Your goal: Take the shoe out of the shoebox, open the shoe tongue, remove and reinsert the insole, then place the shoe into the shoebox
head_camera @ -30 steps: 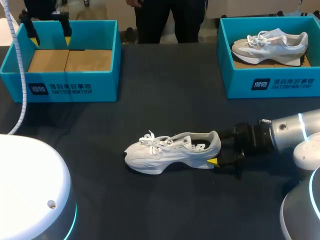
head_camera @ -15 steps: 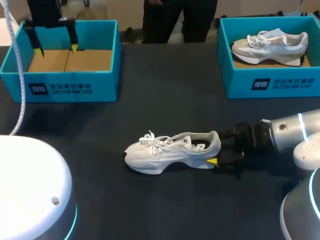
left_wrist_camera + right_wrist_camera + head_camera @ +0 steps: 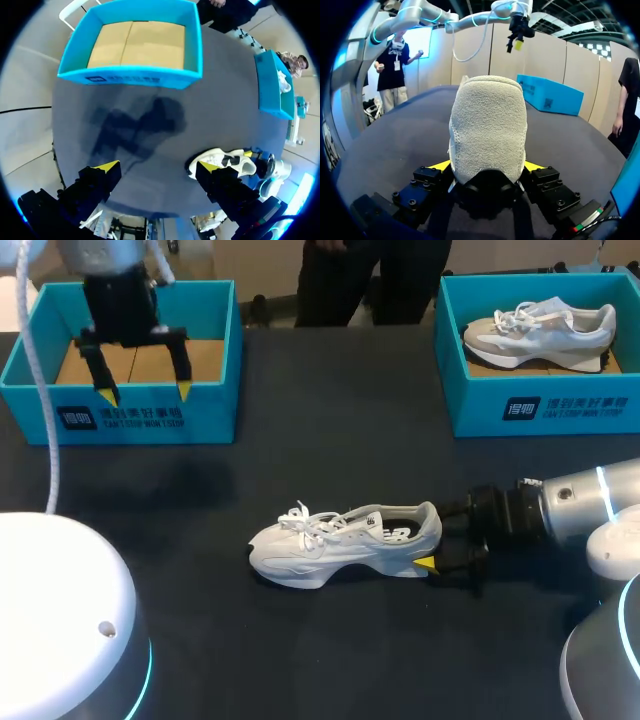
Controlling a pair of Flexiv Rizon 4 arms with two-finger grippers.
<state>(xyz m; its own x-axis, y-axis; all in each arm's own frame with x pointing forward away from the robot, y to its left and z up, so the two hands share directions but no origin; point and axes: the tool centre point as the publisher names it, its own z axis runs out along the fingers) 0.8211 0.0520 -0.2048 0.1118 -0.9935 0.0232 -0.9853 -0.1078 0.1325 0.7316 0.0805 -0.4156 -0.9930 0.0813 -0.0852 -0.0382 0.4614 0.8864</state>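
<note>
Centre frame: right gripper (image 3: pixel 432 546) clamps the heel of the white shoe (image 3: pixel 345 540); upper left, left gripper (image 3: pixel 144 393) hangs spread above the shoebox (image 3: pixel 120 418); gripped at one end only, the shoe could twist loose.

The shoe (image 3: pixel 487 125) has a rough, nubby cloth heel; the shoebox (image 3: pixel 215 405) is matt card.

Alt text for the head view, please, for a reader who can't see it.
A white shoe sits on its sole mid-table, its heel clamped by the right gripper. The left gripper hangs open above the left shoebox, at its front wall. The right shoebox holds a second shoe.
</note>
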